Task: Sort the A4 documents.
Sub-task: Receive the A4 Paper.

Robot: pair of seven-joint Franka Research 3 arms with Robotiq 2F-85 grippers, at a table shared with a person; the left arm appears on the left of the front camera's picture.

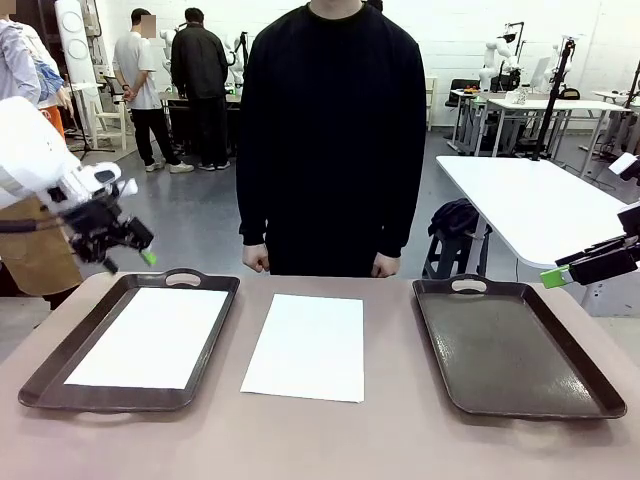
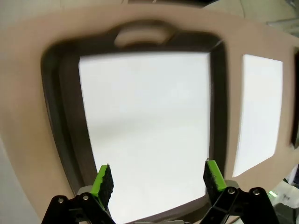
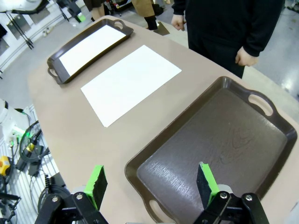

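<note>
One A4 sheet [image 1: 150, 335] is laid in the left tray [image 1: 100, 398], a second sheet [image 1: 305, 347] flat at the middle of the table [image 1: 320, 440]. The left gripper [image 2: 159, 179] and right gripper [image 3: 152, 182] are held wide, empty. Light, limp paper is expected; a free edge is best pinched.

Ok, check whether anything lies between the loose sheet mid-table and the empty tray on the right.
Nothing visible does. The loose sheet lies flat on the table, and only bare tabletop separates it from the empty tray. The right gripper hangs open, clear of that gap.
</note>
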